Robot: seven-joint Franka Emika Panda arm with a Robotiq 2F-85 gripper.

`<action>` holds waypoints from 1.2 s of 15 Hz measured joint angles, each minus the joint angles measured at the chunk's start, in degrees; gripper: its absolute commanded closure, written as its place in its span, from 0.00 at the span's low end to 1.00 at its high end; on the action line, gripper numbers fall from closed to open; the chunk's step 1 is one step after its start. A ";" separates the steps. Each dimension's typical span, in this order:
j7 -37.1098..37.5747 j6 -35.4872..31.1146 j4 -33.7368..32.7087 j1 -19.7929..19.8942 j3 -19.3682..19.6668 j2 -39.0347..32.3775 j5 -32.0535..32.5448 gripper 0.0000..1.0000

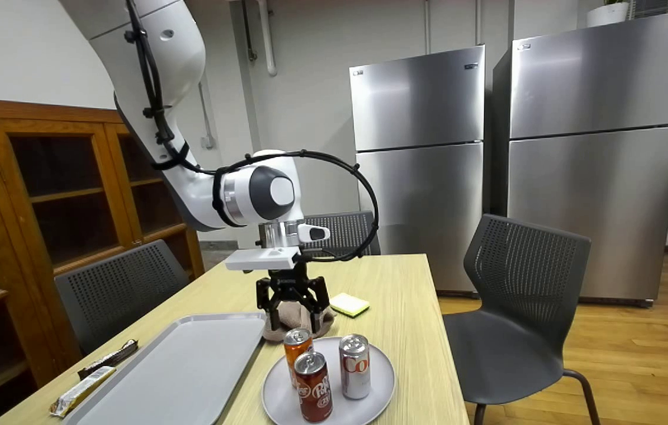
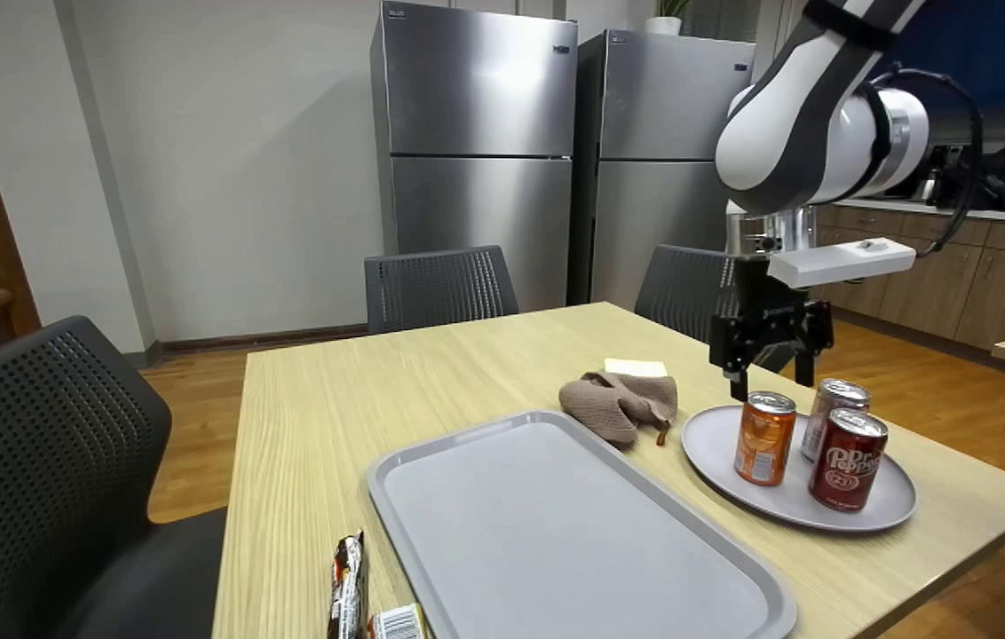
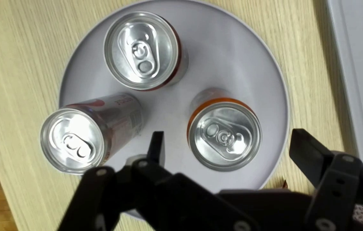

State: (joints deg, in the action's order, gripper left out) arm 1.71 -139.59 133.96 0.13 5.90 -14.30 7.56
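Note:
My gripper (image 1: 295, 326) is open and empty, pointing down; it also shows in an exterior view (image 2: 771, 383) and in the wrist view (image 3: 229, 138). It is nearest to an upright orange can (image 2: 764, 444), whose silver lid (image 3: 224, 136) shows between the two spread fingers without touching them. The fingertips are above the can's level. The can stands on a round light grey plate (image 3: 232, 57). A dark red Dr Pepper can (image 1: 314, 392) and a silver can with red letters (image 1: 356, 375) stand upright on the same plate.
A grey rectangular tray (image 2: 556, 532) lies beside the plate. A brown cloth (image 2: 618, 404) and a yellow sponge (image 1: 350, 304) lie behind it. Two wrapped bars (image 1: 108, 358) (image 1: 83, 391) lie at the tray's side away from the plate. Dark chairs (image 1: 517, 319) stand around the wooden table (image 2: 316, 417).

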 measured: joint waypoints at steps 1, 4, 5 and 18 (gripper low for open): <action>0.01 -0.06 0.11 0.00 0.00 -0.21 0.25 0.00; 0.06 -0.35 0.16 0.00 0.00 -0.92 0.72 0.00; 0.06 -0.68 0.16 0.00 0.00 -1.18 0.72 0.00; 0.06 -4.88 0.16 -0.01 -0.05 -4.12 0.71 0.00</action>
State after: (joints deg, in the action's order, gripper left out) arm 1.76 -144.47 134.12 0.12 5.85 -18.43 8.27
